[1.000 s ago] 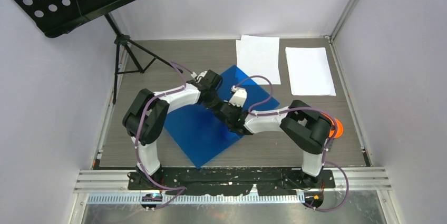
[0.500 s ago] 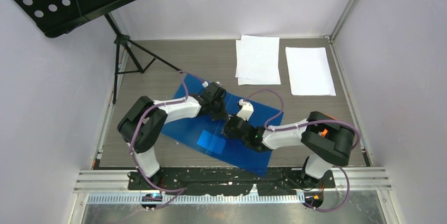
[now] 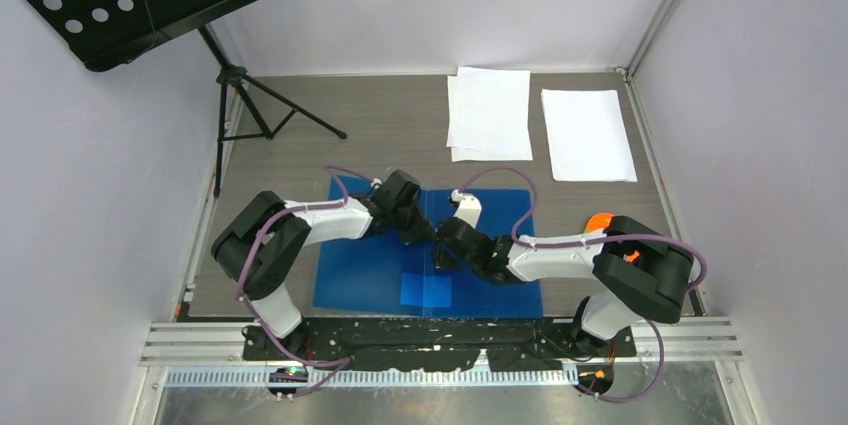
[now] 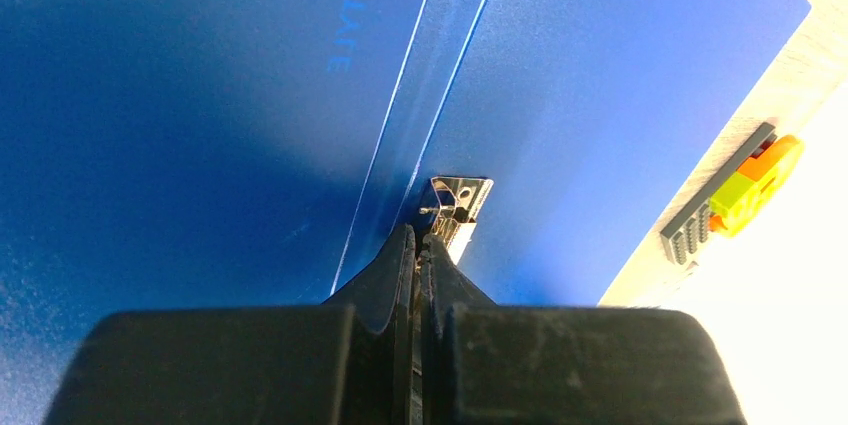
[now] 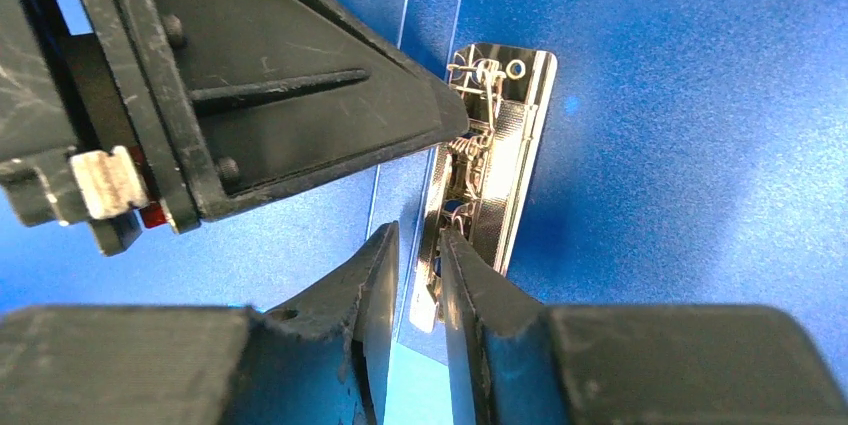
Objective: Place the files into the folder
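Clip (image 5: 510, 135) — left end effector (image 4: 418, 237) closed alongside, right end effector (image 5: 420, 237) slightly parted astride.

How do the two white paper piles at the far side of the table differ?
The left pile shows offset edges, with several sheets slightly askew; the right pile shows one clean outline. The left pile reaches the far edge of the table; the right pile starts a little nearer. Both are white, flat and outside the blue folder.
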{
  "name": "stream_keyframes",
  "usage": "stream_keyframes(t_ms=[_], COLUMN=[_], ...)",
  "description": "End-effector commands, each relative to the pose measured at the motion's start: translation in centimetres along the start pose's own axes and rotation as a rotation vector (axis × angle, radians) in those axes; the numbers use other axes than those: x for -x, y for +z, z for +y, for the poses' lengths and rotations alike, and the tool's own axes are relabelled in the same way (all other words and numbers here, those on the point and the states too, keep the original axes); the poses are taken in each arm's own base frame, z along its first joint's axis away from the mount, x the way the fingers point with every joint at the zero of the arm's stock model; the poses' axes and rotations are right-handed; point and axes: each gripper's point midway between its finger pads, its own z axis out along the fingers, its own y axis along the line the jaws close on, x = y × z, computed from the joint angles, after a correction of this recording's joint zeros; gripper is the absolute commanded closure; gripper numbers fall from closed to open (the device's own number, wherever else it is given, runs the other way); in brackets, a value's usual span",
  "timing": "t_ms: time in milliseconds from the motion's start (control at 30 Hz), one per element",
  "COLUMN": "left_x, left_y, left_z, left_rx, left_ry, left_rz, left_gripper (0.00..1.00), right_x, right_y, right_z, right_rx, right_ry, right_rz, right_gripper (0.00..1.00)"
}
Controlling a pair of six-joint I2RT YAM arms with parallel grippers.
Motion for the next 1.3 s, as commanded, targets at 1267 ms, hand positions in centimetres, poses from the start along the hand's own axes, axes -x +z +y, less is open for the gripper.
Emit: stream_keyframes(t_ms=[1267], left_x=[-5.7], left_y=[0.2], left_z=[13.4], left_rx=[0.511], left_ry=[-0.059], left_rz=[0.178], left_gripper=[1.00], right_x=[-2.0], right_y=[-4.7], right_z=[-3.0], right_rx=[-0.178], right_ry=[-0.277], right_rz=[0.142], right_gripper=[0.74])
